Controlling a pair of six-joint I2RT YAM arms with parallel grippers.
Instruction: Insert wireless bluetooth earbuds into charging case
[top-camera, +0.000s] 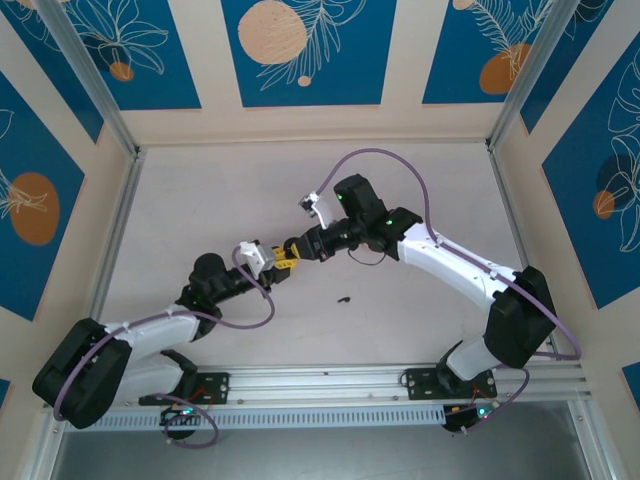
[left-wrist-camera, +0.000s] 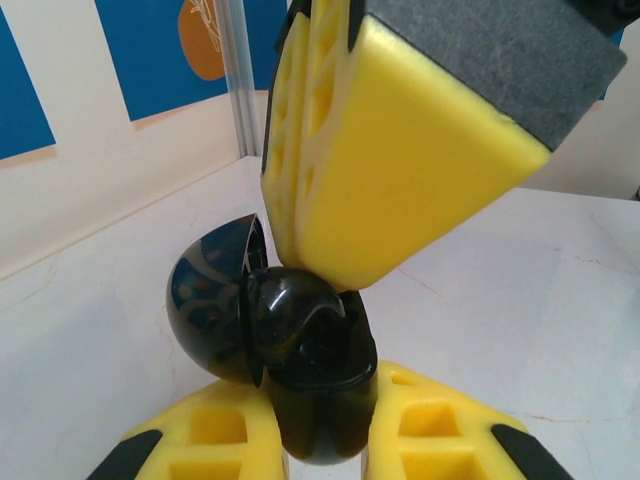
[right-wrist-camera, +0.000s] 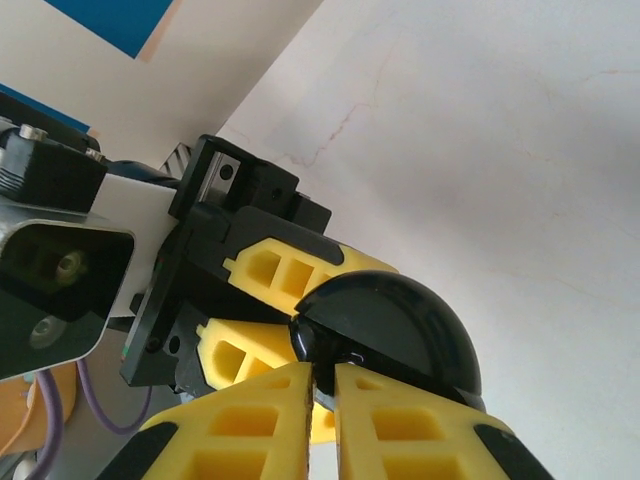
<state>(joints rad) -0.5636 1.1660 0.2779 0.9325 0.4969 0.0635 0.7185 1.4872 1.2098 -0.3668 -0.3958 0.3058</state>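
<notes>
A glossy black round charging case (left-wrist-camera: 318, 420) is held above the table, with my left gripper (left-wrist-camera: 320, 445) shut on its lower half. Its lid (left-wrist-camera: 205, 300) hangs open to the left. My right gripper (right-wrist-camera: 322, 375) is shut, its yellow fingertips (left-wrist-camera: 390, 180) pressing down at the case's open mouth. In the right wrist view the case (right-wrist-camera: 400, 320) sits right in front of those tips. I cannot tell an earbud apart from the shiny black inside. The two grippers (top-camera: 283, 257) meet mid-table. One small black earbud (top-camera: 343, 299) lies loose on the table just right of them.
The pale tabletop (top-camera: 420, 330) is walled by beige panels and aluminium posts (top-camera: 100, 90). A metal rail (top-camera: 330, 380) runs along the near edge by the arm bases. A purple cable (top-camera: 400, 165) loops above the right arm.
</notes>
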